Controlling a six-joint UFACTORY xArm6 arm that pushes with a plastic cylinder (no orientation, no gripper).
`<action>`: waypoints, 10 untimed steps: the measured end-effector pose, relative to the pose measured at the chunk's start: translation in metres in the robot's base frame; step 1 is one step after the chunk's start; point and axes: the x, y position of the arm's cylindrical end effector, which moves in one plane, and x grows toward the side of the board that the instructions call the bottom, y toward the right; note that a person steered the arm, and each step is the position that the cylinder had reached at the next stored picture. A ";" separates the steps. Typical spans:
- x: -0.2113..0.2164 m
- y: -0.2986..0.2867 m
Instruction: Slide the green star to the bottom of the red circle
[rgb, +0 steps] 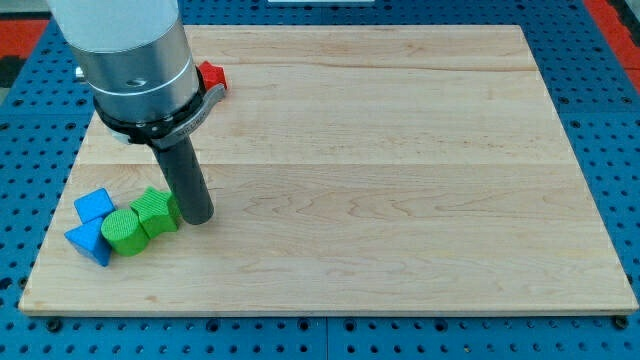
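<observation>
Two green blocks lie near the board's lower left. The right one (155, 209) has an angular outline and looks like the green star. The left one (124, 232) is rounded and touches it. My tip (198, 217) stands just to the right of the angular green block, touching or almost touching its right side. A red block (213, 76) sits near the view's top left, well above the green blocks. It is partly hidden behind the arm's grey body, so I cannot make out its whole shape.
Two blue blocks lie left of the green ones: one (94, 205) above, one (89, 241) below, against the rounded green block. The wooden board's (400, 170) left edge is close to them. The arm's body (135, 60) covers the top left corner.
</observation>
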 end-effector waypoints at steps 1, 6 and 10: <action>0.006 0.007; 0.093 0.019; -0.046 -0.086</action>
